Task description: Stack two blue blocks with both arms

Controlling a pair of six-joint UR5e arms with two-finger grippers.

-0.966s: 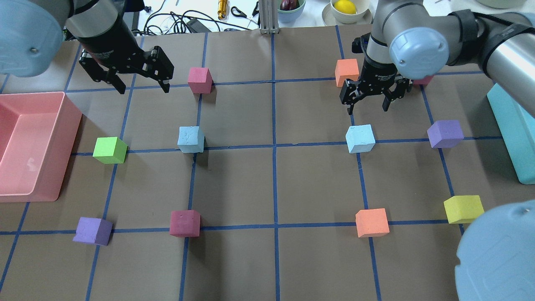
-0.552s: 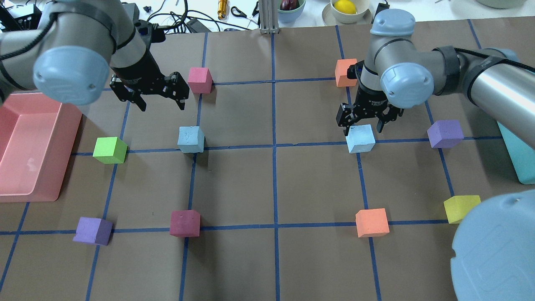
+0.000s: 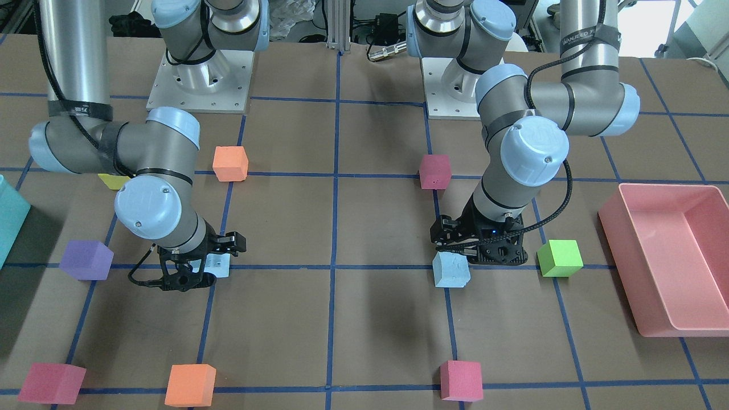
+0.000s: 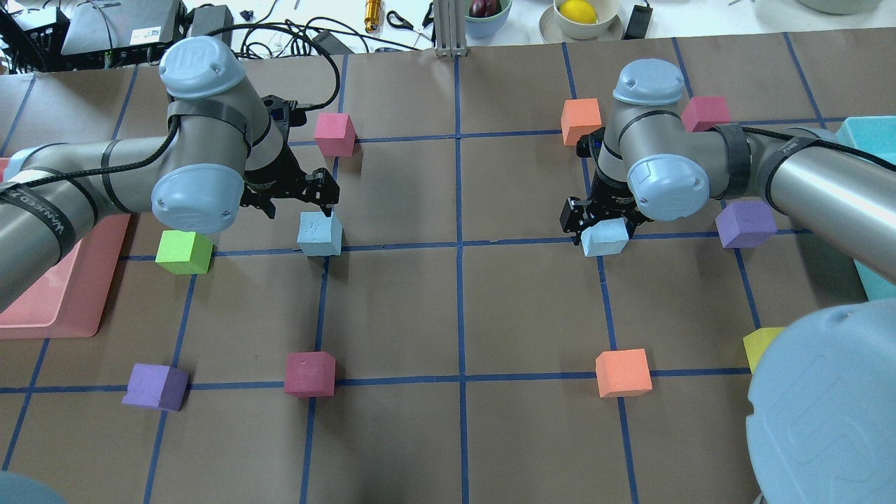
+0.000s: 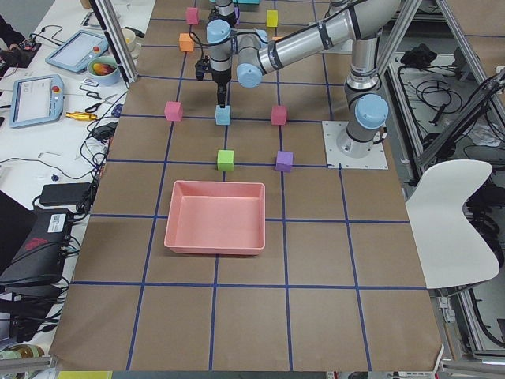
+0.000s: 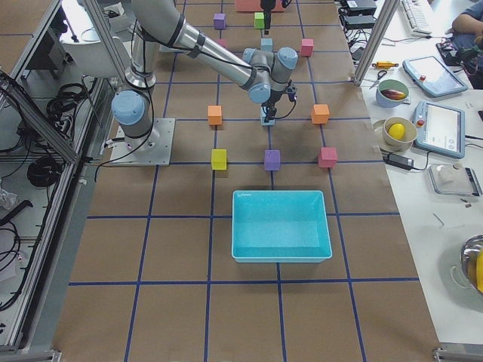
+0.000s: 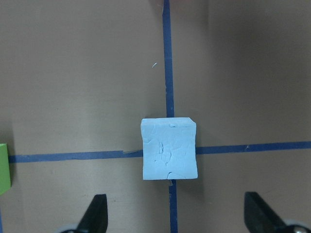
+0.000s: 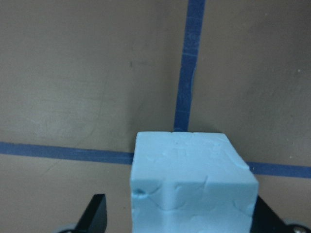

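Two pale blue blocks sit on the taped grid. The left blue block (image 4: pixel 320 234) lies just in front of my open left gripper (image 4: pixel 299 207). In the left wrist view the block (image 7: pixel 169 149) is ahead of the fingertips (image 7: pixel 97 214), not between them. The right blue block (image 4: pixel 606 239) sits between the jaws of my open right gripper (image 4: pixel 600 222). In the right wrist view the block (image 8: pixel 192 180) fills the gap and the fingertips (image 8: pixel 95 214) flank it, seemingly without touching. The right gripper is low over the table in the front-facing view, the left (image 3: pixel 458 246) one higher.
A pink tray (image 4: pixel 70 308) is at the far left and a teal bin (image 4: pixel 868 140) at the far right. Nearby cubes include green (image 4: pixel 183 251), pink (image 4: pixel 334 134), orange (image 4: pixel 581 120), purple (image 4: pixel 745 223), crimson (image 4: pixel 309 374) and a second orange (image 4: pixel 622 372).
Both arms have come down and forward. The left gripper moved right to just behind its blue block. The right gripper lowered until its open jaws straddle its blue block.
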